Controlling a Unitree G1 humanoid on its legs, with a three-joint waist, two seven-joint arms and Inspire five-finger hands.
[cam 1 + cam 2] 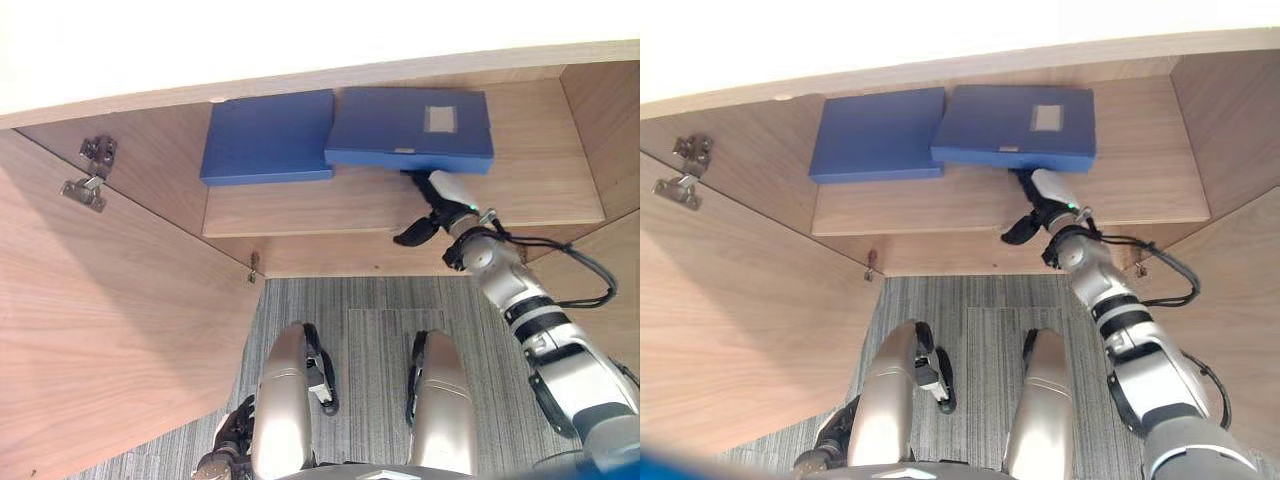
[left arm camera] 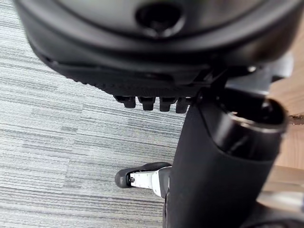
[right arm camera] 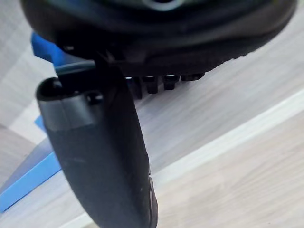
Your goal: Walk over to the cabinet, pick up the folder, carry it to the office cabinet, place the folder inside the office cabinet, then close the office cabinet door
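Two blue folders lie flat on the wooden shelf point(image 1: 340, 212) inside the open cabinet. The right folder point(image 1: 400, 125), with a grey label, overlaps the edge of the left folder point(image 1: 268, 137). My right hand point(image 1: 440, 205) reaches to the right folder's near edge. Its fingers stretch toward that edge and its thumb spreads away below, off the folder. In the right wrist view the hand point(image 3: 142, 38) hangs over the shelf board, with a blue folder point(image 3: 28, 183) past the thumb. My left hand point(image 1: 226, 440) hangs relaxed low beside my leg, over the carpet, holding nothing.
The cabinet's left door point(image 1: 110, 330) stands swung open toward me, with metal hinges point(image 1: 90, 170) on its inner side. A wooden side panel point(image 1: 610, 250) closes in the right. Grey striped carpet point(image 1: 370, 300) lies below the shelf.
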